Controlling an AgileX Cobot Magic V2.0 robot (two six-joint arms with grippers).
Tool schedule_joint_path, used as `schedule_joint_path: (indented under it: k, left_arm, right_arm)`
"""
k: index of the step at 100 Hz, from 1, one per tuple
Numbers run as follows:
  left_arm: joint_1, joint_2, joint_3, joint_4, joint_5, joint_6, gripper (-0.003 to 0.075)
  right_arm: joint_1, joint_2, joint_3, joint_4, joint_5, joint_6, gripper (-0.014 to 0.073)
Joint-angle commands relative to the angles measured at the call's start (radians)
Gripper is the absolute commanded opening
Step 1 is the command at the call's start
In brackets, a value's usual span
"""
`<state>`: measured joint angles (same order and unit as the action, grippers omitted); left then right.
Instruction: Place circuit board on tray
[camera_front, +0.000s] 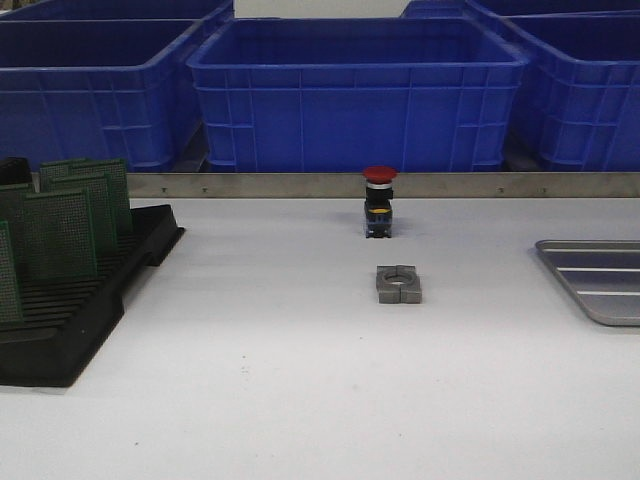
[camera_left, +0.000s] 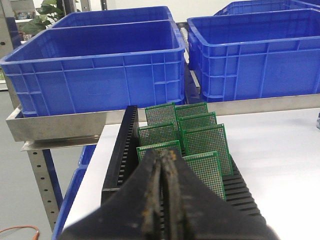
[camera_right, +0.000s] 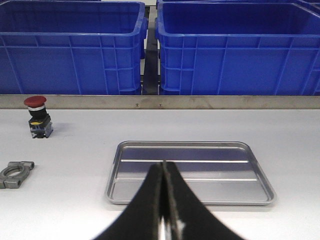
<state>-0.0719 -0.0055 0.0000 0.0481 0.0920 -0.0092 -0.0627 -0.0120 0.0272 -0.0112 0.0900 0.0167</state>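
Boards in the rack at left, tray bare at right, both end effectors closed and holding nothing.

On the white worktop (camera_front: 300, 400), the green circuit boards (camera_front: 60, 232) stand upright in the slots of the black rack (camera_front: 70, 340) at the left side; the silvery tray (camera_front: 600, 285) lies at the right edge, well apart from the rack, its ribbed bottom bare. Between them sit a red push button (camera_front: 379, 200) and, nearer the robot, a grey clamp (camera_front: 399, 284). Blue crates (camera_front: 355, 95) line the shelf behind. The left end effector (camera_left: 162, 165) hangs just over the nearest boards with fingers pressed together; the right end effector (camera_right: 164, 172) hangs above the tray's near rim, fingers likewise together.
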Motion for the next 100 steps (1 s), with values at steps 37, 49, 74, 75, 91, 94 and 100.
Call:
schedule_joint_path:
  k: [37, 49, 74, 75, 91, 94, 100]
  left_arm:
    - [0.003, -0.03, -0.082, -0.001, -0.002, -0.007, -0.002]
    - [0.003, -0.006, -0.205, -0.001, 0.148, -0.007, -0.002]
    - [0.003, 0.214, -0.467, 0.005, 0.452, -0.007, -0.002]
    - [0.003, 0.223, -0.481, 0.005, 0.469, -0.007, -0.002]
    - [0.003, 0.428, -0.63, 0.005, 0.594, -0.007, -0.002]
    - [0.003, 0.464, -0.652, 0.005, 0.609, -0.007, -0.002]
    - [0.003, 0.544, -0.7, 0.005, 0.632, -0.007, -0.0018]
  right_arm:
    - [-0.005, -0.024, -0.013, -0.005, -0.076, 0.001, -0.0061]
    - [-0.005, -0.024, -0.013, -0.005, -0.076, 0.001, -0.0061]
    - [-0.005, -0.024, -0.013, -0.005, -0.076, 0.001, -0.0061]
    - [-0.005, -0.024, -0.013, -0.005, -0.076, 0.001, -0.0061]
    - [-0.005, -0.024, -0.013, -0.005, -0.076, 0.001, -0.0061]
    - [-0.005, -0.024, -0.013, -0.005, -0.076, 0.001, -0.0061]
    - [-0.005, -0.024, -0.013, -0.005, -0.076, 0.001, -0.0061]
